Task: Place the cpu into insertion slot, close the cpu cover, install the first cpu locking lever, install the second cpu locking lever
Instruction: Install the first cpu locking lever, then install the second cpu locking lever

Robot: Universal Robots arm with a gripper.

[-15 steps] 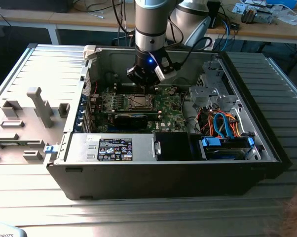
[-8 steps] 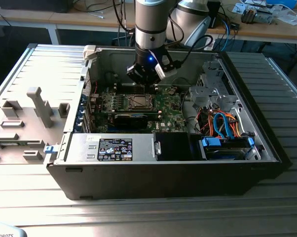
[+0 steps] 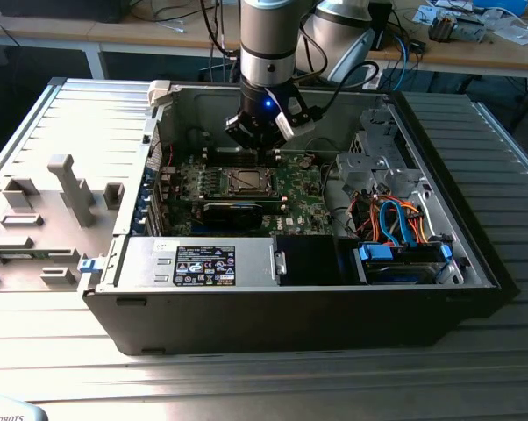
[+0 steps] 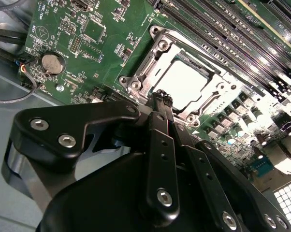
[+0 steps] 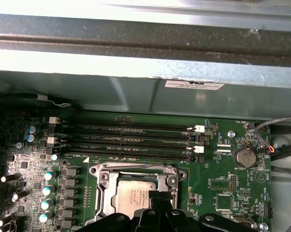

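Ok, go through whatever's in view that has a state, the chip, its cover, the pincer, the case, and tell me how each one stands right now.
cpu: seated in the insertion slot, metal top showing.
cpu cover: down flat around the cpu.
pincer: fingers together, tip at the cover's edge, holding nothing.
memory slots: empty.
computer case: lying on its side, side panel off.

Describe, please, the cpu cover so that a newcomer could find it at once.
Look inside the open computer case at the green motherboard. Near its middle, under the gripper, lies the cpu cover, a silvery square frame around the grey cpu. Unlike the long dark memory slots beside it, it is square and metallic.
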